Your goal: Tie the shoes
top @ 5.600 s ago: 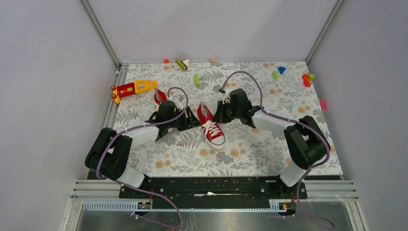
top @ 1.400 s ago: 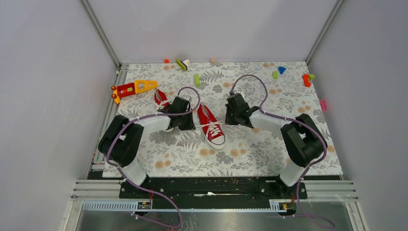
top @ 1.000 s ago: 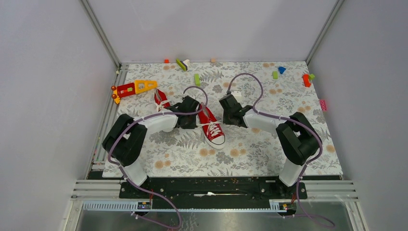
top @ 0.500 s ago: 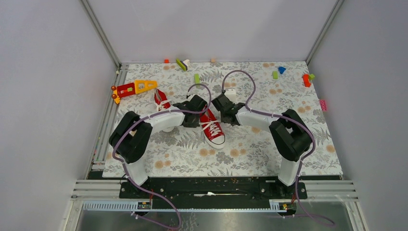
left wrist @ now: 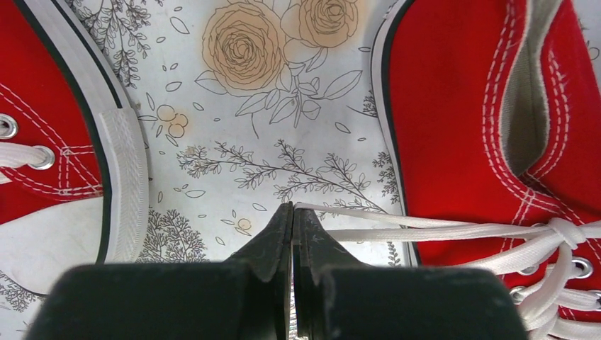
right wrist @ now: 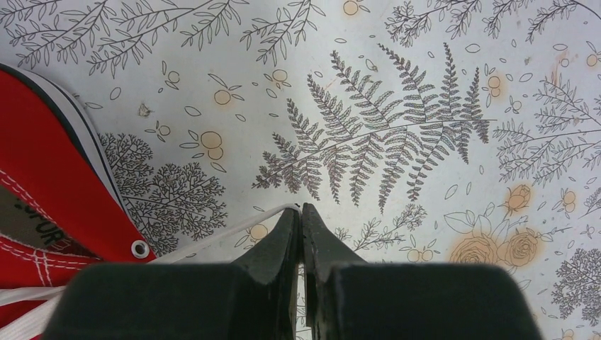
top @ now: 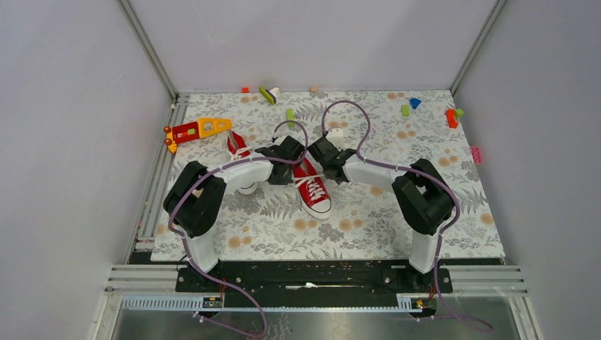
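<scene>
One red shoe [top: 312, 188] lies mid-table with its white toe cap toward the arms. The other shoe [top: 236, 144] lies to its left, partly hidden by my left arm. My left gripper [top: 289, 168] sits between the two shoes. In the left wrist view this left gripper [left wrist: 293, 207] is shut on a white lace [left wrist: 425, 228] that runs right to the near shoe [left wrist: 453, 106]; the other shoe [left wrist: 42, 142] is at the left. My right gripper [top: 327, 168] is just right of the shoe. In the right wrist view the right gripper [right wrist: 300, 207] is shut on a lace [right wrist: 212, 241] leading left to the shoe [right wrist: 42, 191].
A red-and-yellow toy piece [top: 198, 129] lies at the far left. Small coloured blocks [top: 290, 117] are scattered along the far edge, with more [top: 451, 117] at the far right. A pink block [top: 475, 154] sits at the right edge. Grey walls enclose the floral table [top: 368, 227].
Both grippers, earlier close together over the shoe, are now slightly farther apart near its heel end, both shut on their laces. The shoe has stayed in place.
</scene>
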Controlling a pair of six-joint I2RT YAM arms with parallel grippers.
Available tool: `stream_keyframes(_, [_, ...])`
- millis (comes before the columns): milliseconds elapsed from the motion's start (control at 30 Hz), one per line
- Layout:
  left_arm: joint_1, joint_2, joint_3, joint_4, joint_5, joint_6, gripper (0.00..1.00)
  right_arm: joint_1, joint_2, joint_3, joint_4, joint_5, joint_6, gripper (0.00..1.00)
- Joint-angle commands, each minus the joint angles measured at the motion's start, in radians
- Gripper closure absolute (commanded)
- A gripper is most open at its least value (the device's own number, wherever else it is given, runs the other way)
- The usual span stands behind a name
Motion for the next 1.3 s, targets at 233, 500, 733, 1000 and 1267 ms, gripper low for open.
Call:
stream_keyframes(233, [-0.037,0.042,0.025,-0.201,-0.234,0.072,1.00,0.028,0.049,0.051,-0.111,0.352,-0.079,1.00])
stream_keyframes(500, [-0.040,0.015,0.019,-0.179,-0.229,0.071,1.00,0.029,0.025,0.054,-0.110,0.266,-0.086,1.00])
stream_keyframes(733, [-0.008,-0.178,-0.048,-0.010,-0.050,0.099,0.53,0.024,-0.136,-0.030,0.050,-0.099,-0.166,0.64])
stream_keyframes(1000, [0.033,-0.457,-0.127,0.148,0.130,0.114,0.13,-0.053,-0.342,-0.135,0.192,-0.446,-0.117,0.07])
stream_keyframes(1267, [0.177,-0.721,-0.369,0.400,0.198,0.064,0.04,-0.186,-0.580,-0.338,0.417,-0.536,-0.016,0.00])
